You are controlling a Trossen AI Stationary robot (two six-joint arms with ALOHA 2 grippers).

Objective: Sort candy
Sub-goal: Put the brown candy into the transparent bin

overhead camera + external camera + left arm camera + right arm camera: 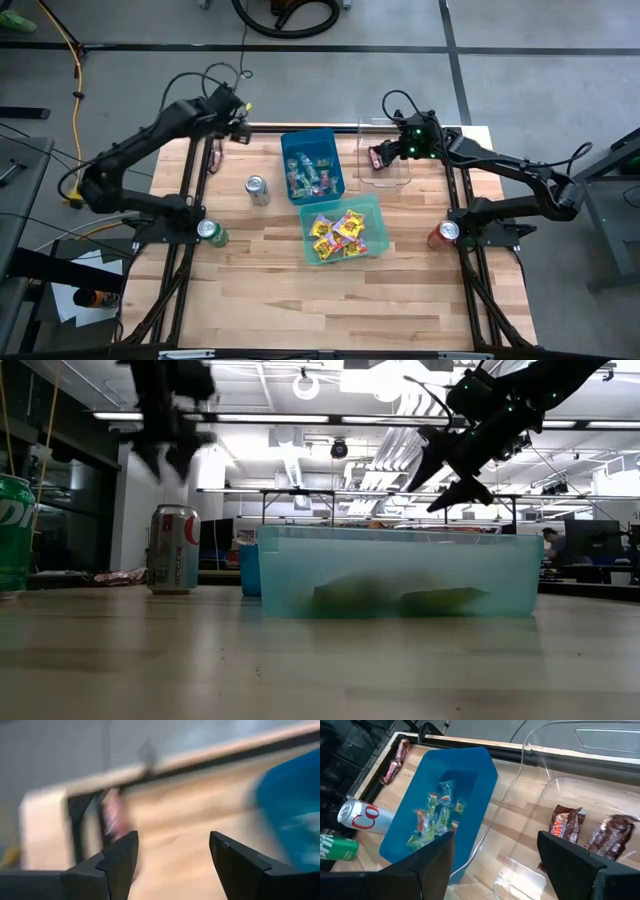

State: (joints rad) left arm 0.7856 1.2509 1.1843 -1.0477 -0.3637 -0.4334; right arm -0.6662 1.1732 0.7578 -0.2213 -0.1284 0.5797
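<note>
- Nearest the front edge of the table (pixel 400 300) stands a teal bin (pixel 345 229), holding yellow packets (pixel 338 233) with pink print; in the low view its pale wall (pixel 400 575) fills the middle.
- At the table's left edge stands a green can (pixel 211 233); at the right edge, a red can (pixel 443 234).
- A silver can (pixel 258 189) stands upright on the wood, left of the bins and apart from them.
- Behind the teal bin sits a blue bin (pixel 311 164), with small green, red and pink sweets (pixel 436 818) heaped in it.
- Just right of the blue bin is a clear tray (pixel 386 160); two dark maroon bars (pixel 565 826) lie side by side on its floor.
- The right gripper (pixel 382 156) hangs above the clear tray's left part, jaws spread wide and holding nothing.
- The left gripper (pixel 238 130) is raised over the far left corner of the table, jaws spread and empty.
- Near that corner, by the dark frame rail, a pink-maroon wrapper (pixel 217 152) lies on the wood outside every bin.
</note>
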